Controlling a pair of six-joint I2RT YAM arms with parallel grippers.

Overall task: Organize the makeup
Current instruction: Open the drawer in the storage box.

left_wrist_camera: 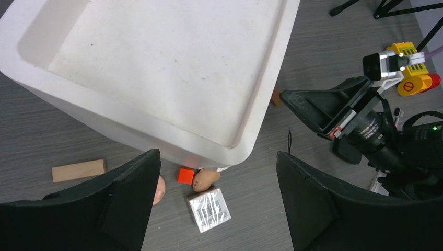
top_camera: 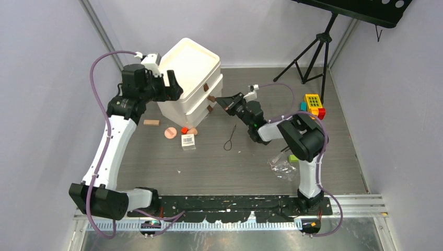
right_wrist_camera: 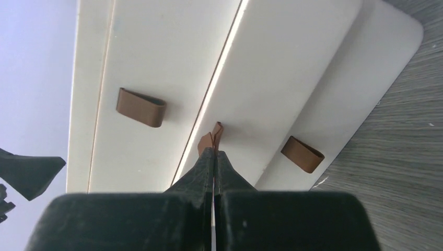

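A white drawer box (top_camera: 190, 78) stands at the back of the table, its top tray (left_wrist_camera: 172, 63) bare. My right gripper (right_wrist_camera: 214, 151) is shut on the brown strap handle (right_wrist_camera: 215, 133) of the middle drawer; the same gripper (top_camera: 217, 100) reaches in from the right. My left gripper (left_wrist_camera: 217, 162) hangs open above the box's near corner, holding nothing. Makeup lies on the table in front of the box: a clear barcoded box (left_wrist_camera: 209, 209), a peach sponge (left_wrist_camera: 205, 179) and a pink puff (top_camera: 170, 133).
A small red cube (left_wrist_camera: 185, 175) and a wooden block (left_wrist_camera: 78, 170) lie by the box. A black loop (top_camera: 230, 141) lies mid-table. Toy blocks (top_camera: 313, 104) sit at the right, a crumpled clear bag (top_camera: 282, 168) near the right arm. A tripod (top_camera: 313, 52) stands behind.
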